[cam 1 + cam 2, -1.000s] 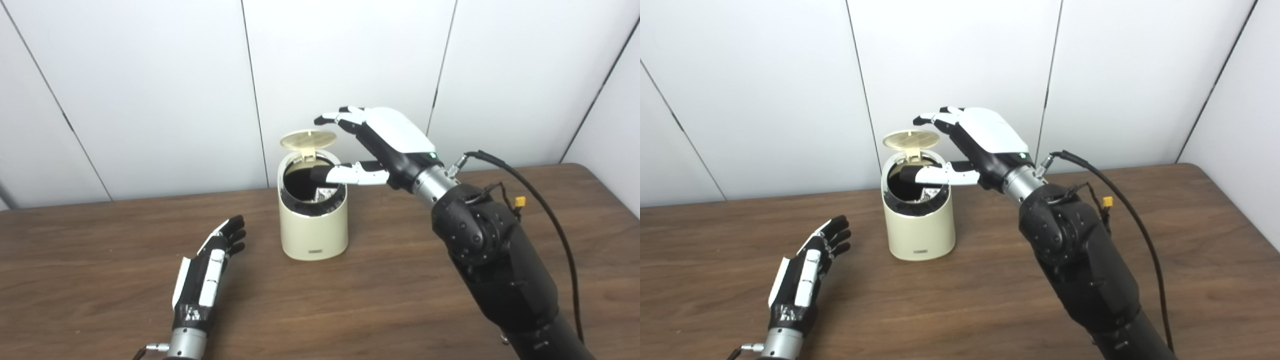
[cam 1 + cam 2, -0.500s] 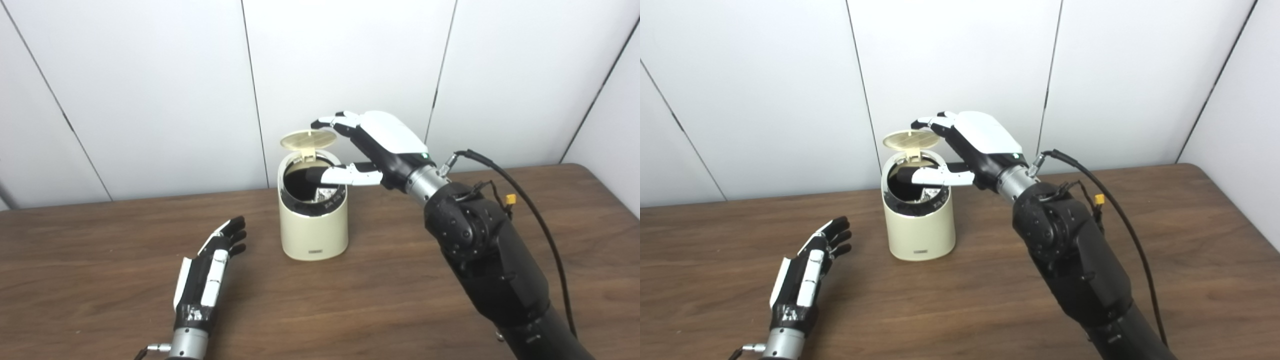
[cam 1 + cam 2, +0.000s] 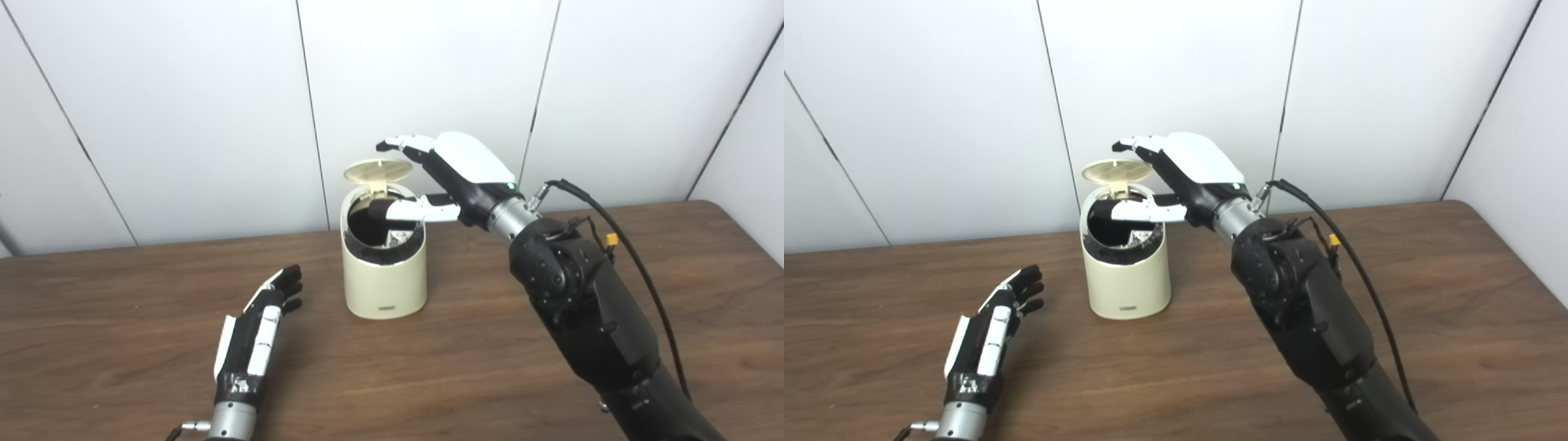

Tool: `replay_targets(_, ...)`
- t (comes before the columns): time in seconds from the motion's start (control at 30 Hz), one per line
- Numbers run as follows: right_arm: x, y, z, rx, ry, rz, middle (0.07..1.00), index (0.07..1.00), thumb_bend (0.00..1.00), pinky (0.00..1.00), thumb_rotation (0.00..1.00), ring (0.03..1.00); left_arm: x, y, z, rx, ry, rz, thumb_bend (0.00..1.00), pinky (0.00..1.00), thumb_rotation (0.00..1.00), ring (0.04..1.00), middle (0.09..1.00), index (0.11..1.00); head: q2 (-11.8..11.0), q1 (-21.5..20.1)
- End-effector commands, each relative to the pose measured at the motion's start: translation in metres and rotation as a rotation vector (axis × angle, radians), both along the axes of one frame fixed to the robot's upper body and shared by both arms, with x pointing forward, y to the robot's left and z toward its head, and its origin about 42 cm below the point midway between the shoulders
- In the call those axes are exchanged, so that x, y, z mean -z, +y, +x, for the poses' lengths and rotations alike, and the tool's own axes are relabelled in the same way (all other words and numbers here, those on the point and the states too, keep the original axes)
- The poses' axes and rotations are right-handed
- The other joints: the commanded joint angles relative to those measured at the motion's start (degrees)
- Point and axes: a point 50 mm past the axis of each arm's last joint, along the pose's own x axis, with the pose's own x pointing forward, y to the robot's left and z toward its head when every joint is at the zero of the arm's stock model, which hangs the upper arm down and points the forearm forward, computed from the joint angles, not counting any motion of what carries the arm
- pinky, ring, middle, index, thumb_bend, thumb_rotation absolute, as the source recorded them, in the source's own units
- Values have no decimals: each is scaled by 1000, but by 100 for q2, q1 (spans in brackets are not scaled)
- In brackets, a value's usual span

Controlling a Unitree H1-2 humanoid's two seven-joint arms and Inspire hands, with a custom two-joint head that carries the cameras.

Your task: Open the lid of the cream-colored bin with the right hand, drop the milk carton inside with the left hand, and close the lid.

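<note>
The cream-colored bin [image 3: 384, 269] stands upright on the table [image 3: 490, 367], its lid [image 3: 378, 171] raised. Something pale, possibly the milk carton [image 3: 394, 241], shows inside. The right hand [image 3: 450, 177] is spread wide and holds nothing: fingers above the lid, thumb across the mouth. The left hand [image 3: 260, 324] is held open above the table, empty.

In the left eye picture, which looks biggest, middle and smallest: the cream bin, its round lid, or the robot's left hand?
1. Cream-coloured bin
2. Left hand, though nearer the camera
3. Round lid, seen edge-on, so unsure
</note>
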Motion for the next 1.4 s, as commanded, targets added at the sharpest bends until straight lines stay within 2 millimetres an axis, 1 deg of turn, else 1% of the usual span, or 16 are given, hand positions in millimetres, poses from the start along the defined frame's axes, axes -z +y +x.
replay_targets(0.0, -26, 9, 1, -40, -103, 13, 873, 857, 841, 925, 993, 940, -15, -2, 3, 1, -82, -1, 572, 840, 921, 866, 874, 879, 8, 0)
replay_targets(0.2, -20, 12, -1, -59, -101, 15, 855, 847, 836, 934, 994, 938, -16, -3, 2, -5, -79, -3, 575, 831, 916, 858, 867, 871, 45, 6)
replay_targets(0.33, -18, 13, -6, -59, -111, -1, 838, 829, 827, 919, 987, 923, -17, -3, 2, -5, -82, -3, 572, 835, 913, 861, 868, 871, 67, 18)
replay_targets(0.4, -17, 13, -8, -60, -100, -11, 834, 823, 824, 926, 982, 920, -18, -4, 2, -5, -84, -3, 570, 822, 911, 857, 866, 870, 78, 28)
replay_targets(0.5, -14, 13, -12, -71, -74, -7, 850, 838, 808, 975, 975, 940, -18, -4, 2, -4, -86, -6, 570, 822, 908, 858, 868, 871, 89, 30)
replay_targets(0.57, -11, 13, -14, -78, -71, 1, 843, 828, 794, 955, 948, 936, -19, -4, 2, -7, -87, -7, 573, 821, 905, 856, 867, 869, 94, 34)
replay_targets(0.77, 0, 12, -19, -79, -51, 9, 829, 817, 803, 916, 947, 924, -18, -3, 3, -16, -83, 0, 575, 810, 905, 852, 863, 866, 127, 45)
replay_targets(1.03, 11, 11, -21, -81, -18, 17, 824, 815, 796, 928, 944, 921, -20, -2, 1, -19, -87, -4, 557, 809, 908, 849, 860, 862, 197, 78)
replay_targets(1.17, 12, 12, -21, -79, 1, 13, 825, 818, 790, 934, 948, 921, -23, -3, -1, -19, -84, -10, 560, 813, 904, 852, 863, 866, 250, 110)
replay_targets(1.37, 22, 11, -19, -71, 23, 21, 818, 813, 785, 925, 942, 918, -26, -3, -3, -25, -84, 2, 570, 840, 909, 869, 864, 869, 317, 142)
